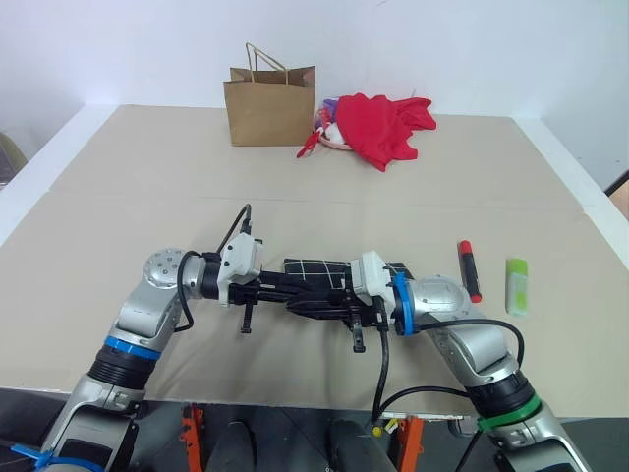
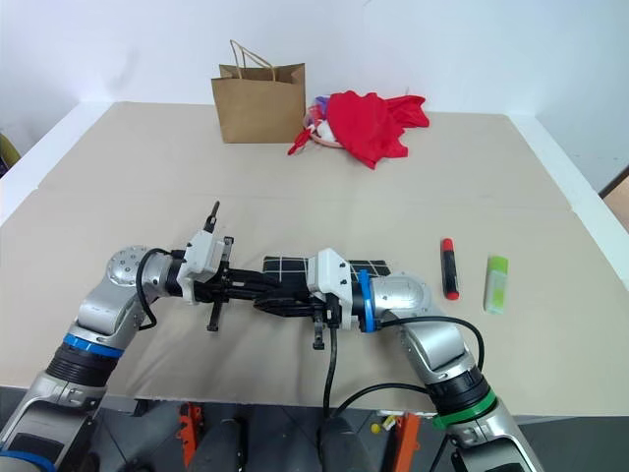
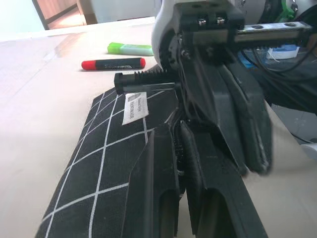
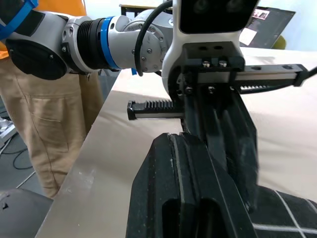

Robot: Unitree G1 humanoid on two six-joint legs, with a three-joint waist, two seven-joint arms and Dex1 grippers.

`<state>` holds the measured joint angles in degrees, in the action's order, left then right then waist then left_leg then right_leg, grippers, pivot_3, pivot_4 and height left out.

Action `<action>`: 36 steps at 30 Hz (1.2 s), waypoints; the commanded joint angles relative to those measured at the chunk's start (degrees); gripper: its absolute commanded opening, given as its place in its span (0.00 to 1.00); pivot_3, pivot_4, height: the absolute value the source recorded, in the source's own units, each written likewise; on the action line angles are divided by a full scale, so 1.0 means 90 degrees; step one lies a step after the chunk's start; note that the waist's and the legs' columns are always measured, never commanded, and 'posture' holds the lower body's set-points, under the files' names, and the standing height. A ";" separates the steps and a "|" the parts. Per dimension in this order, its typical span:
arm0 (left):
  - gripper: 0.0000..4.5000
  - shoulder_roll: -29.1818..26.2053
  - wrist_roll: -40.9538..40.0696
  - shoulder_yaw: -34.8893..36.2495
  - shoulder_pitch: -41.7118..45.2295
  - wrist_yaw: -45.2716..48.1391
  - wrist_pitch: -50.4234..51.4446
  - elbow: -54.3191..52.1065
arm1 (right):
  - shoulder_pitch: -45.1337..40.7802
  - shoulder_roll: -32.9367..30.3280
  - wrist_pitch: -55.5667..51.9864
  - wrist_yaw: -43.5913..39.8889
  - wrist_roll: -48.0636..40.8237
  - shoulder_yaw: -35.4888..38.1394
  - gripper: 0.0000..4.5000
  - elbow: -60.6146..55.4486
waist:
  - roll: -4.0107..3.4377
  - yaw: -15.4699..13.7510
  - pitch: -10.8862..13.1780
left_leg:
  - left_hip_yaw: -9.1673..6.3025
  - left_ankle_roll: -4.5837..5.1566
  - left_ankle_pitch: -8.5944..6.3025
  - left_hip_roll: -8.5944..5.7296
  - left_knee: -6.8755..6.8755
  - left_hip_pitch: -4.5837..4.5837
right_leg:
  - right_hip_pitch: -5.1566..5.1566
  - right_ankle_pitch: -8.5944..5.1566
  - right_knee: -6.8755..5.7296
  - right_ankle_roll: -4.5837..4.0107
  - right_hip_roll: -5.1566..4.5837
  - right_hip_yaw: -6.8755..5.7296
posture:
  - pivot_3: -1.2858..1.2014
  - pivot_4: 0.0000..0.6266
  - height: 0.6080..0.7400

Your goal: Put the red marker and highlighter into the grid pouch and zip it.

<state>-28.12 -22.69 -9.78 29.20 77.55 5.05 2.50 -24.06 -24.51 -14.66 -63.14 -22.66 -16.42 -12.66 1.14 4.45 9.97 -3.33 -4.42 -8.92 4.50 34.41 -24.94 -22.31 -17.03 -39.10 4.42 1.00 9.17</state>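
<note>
Both sets of fingers pressed together, meeting over the pouch [image 1: 313,270] mid-bench. Marker [image 1: 469,268] and highlighter [image 1: 517,285] lying right of it, apart.

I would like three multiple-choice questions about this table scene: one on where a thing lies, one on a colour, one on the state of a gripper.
1. Where does the red marker lie?
A. inside the grid pouch
B. on the table between the grid pouch and the highlighter
C. in the paper bag

2. What colour is the cloth heap beside the brown paper bag?
A. blue
B. red
C. yellow

3. How are the left gripper's fingers?
A. shut
B. wide open
C. holding the marker

Answers: 1 B, it lies bare on the table; 2 B, plainly red; 3 A, the fingers press together over the pouch.
</note>
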 commanded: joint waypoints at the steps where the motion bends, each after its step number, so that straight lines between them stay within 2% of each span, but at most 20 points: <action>1: 0.00 0.0108 0.0008 -0.0102 0.0096 0.0069 -0.0167 -0.0112 | -0.0283 0.0226 0.0064 0.0218 0.0085 -0.0029 0.01 0.0001 | -0.0001 0.0005 0.0000 | 0.0000 0.0000 0.0000 0.0000 0.0000 0.0000 | 0.0000 0.0001 0.0000 -0.0001 0.0000 0.0000 | 0.52 0.24 1.00; 4: 0.00 0.0155 0.0045 -0.0119 0.0071 0.0070 -0.0222 -0.0094 | -0.0301 0.0208 -0.0305 0.0282 -0.0229 0.0211 0.01 -0.0146 | -0.0001 0.0001 0.0000 | -0.0004 -0.0001 0.0001 0.0000 0.0000 0.0000 | 0.0000 0.0001 -0.0002 -0.0001 0.0000 -0.0004 | 0.52 0.24 1.00; 5: 0.00 0.0161 0.0046 -0.0119 0.0064 0.0068 -0.0224 -0.0098 | -0.0272 0.0154 -0.0458 0.0300 -0.0387 0.0340 0.15 -0.0262 | -0.0001 0.0001 0.0000 | -0.0004 -0.0002 0.0001 0.0000 0.0000 -0.0001 | 0.0000 0.0001 -0.0002 -0.0002 0.0000 -0.0005 | 0.52 0.24 1.00; 8: 0.00 0.0158 0.0062 -0.0105 0.0024 0.0058 -0.0235 -0.0123 | -0.0144 -0.0104 -0.0938 0.0556 -0.0897 0.0926 0.38 -0.0716 | -0.0002 -0.0004 0.0002 | -0.0006 -0.0004 0.0003 0.0000 0.0001 -0.0006 | 0.0000 0.0001 -0.0002 -0.0001 -0.0001 -0.0005 | 0.52 0.24 1.00; 9: 0.00 0.0151 0.0067 -0.0097 0.0008 0.0056 -0.0234 -0.0137 | -0.0085 -0.0215 -0.1185 0.0723 -0.1130 0.1198 0.52 -0.0879 | -0.0003 -0.0008 0.0002 | -0.0008 -0.0004 0.0003 0.0000 0.0002 -0.0007 | 0.0001 0.0001 -0.0002 -0.0001 0.0000 -0.0006 | 0.52 0.24 1.00; 10: 0.00 0.0143 0.0071 -0.0086 -0.0012 0.0057 -0.0229 -0.0156 | 0.0006 -0.0342 -0.1412 0.0873 -0.1352 0.1474 0.59 -0.1045 | -0.0003 -0.0039 0.0001 | -0.0009 -0.0004 0.0003 -0.0001 0.0001 -0.0007 | 0.0001 0.0000 -0.0002 0.0000 -0.0001 -0.0007 | 0.52 0.24 1.00; 13: 0.00 0.0098 0.0045 -0.0061 -0.0068 0.0040 -0.0196 -0.0214 | 0.0336 -0.0797 -0.2107 0.1470 -0.2019 0.2667 0.92 -0.1212 | -0.0002 -0.0067 0.0002 | -0.0010 -0.0006 0.0003 -0.0006 0.0002 -0.0013 | 0.0002 -0.0001 0.0001 0.0001 -0.0006 -0.0010 | 0.52 0.24 1.00; 14: 0.00 0.0085 0.0036 -0.0053 -0.0087 0.0035 -0.0187 -0.0233 | 0.0456 -0.0928 -0.2179 0.1627 -0.2105 0.3043 0.98 -0.1150 | -0.0002 -0.0071 0.0002 | -0.0010 -0.0006 0.0003 -0.0006 0.0002 -0.0012 | 0.0002 -0.0001 0.0001 -0.0001 -0.0006 -0.0010 | 0.52 0.24 1.00; 18: 0.00 0.0050 0.0014 -0.0032 -0.0158 -0.0014 -0.0158 -0.0291 | 0.0974 -0.1444 -0.1943 0.2110 -0.1629 0.4065 0.98 -0.0442 | -0.0003 -0.0071 0.0002 | -0.0011 -0.0004 0.0002 -0.0006 -0.0001 -0.0012 | -0.0001 -0.0004 0.0000 -0.0004 -0.0006 -0.0011 | 0.52 0.24 1.00; 22: 0.00 0.0035 -0.0019 0.0008 -0.0206 -0.0086 -0.0116 -0.0353 | 0.1335 -0.1615 -0.1562 0.2781 -0.0885 0.4427 0.98 0.0310 | -0.0003 -0.0041 0.0001 | -0.0010 -0.0003 0.0003 -0.0006 0.0000 -0.0008 | 0.0001 -0.0004 0.0000 -0.0003 -0.0006 -0.0010 | 0.52 0.24 1.00; 30: 0.00 0.0045 -0.0101 0.0116 -0.0180 -0.0211 -0.0125 -0.0400 | 0.1831 -0.0940 -0.1430 0.3814 -0.0307 0.4227 0.98 0.0449 | -0.0024 -0.0001 -0.0002 | -0.0009 -0.0001 0.0004 -0.0007 0.0000 -0.0007 | 0.0001 -0.0003 -0.0002 -0.0002 -0.0006 -0.0008 | 0.52 0.24 1.00; 36: 0.00 0.0098 -0.0661 0.0322 -0.0122 -0.0400 0.0437 -0.0661 | 0.1891 -0.0680 -0.1336 0.4416 0.0073 0.4223 0.98 0.0937 | -0.0024 -0.0005 -0.0002 | -0.0009 -0.0002 0.0005 -0.0012 0.0001 -0.0008 | 0.0002 -0.0002 -0.0002 0.0001 -0.0009 -0.0007 | 0.52 0.24 1.00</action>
<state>-27.40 -26.14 -8.75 27.36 74.55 7.76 -0.70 -7.17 -30.83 -27.28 -24.51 -22.48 20.52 -4.24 0.93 4.40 9.95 -3.42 -4.43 -8.88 4.39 34.42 -25.01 -22.30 -17.05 -39.12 4.43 0.92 9.11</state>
